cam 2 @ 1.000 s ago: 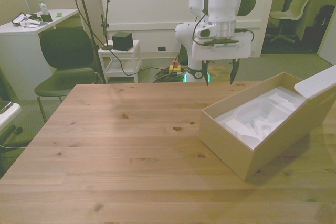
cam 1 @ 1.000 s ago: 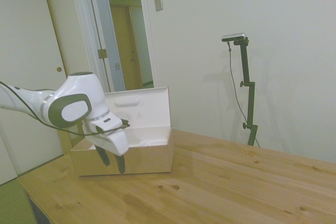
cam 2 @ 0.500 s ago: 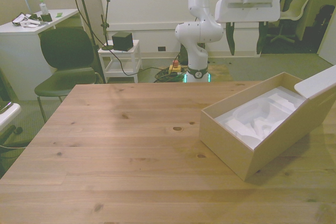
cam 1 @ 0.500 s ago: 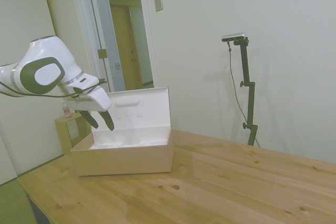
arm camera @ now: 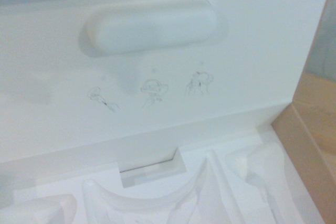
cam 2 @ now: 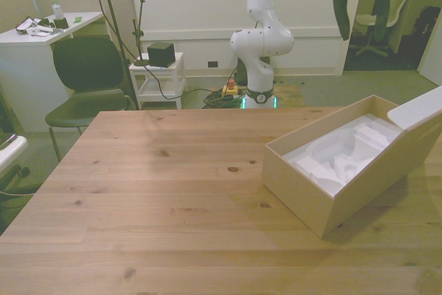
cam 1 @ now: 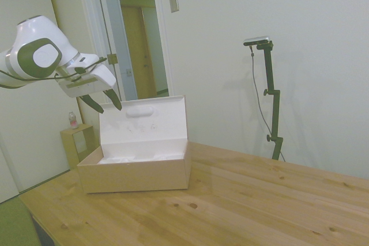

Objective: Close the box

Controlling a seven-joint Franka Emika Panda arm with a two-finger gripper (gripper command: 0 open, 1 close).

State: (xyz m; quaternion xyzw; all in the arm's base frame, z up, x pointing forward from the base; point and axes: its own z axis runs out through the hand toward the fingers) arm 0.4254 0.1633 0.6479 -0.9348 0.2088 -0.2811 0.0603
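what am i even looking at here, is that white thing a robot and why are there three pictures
Yes, the white thing is a robot arm. Its hand has two dark fingers, open and holding nothing.

All three pictures show the same moment. One camera stands to the side of the wooden table, one faces the robot from across the table, and one rides on the robot's wrist, looking down from close by.

On the table sits a tan cardboard box, white inside, with a moulded white insert. Its lid stands open and upright. The wrist picture looks at the lid's inner face, with an oval handle shape and small printed drawings. The hand hangs in the air, above the lid's top edge in the side view, touching nothing.
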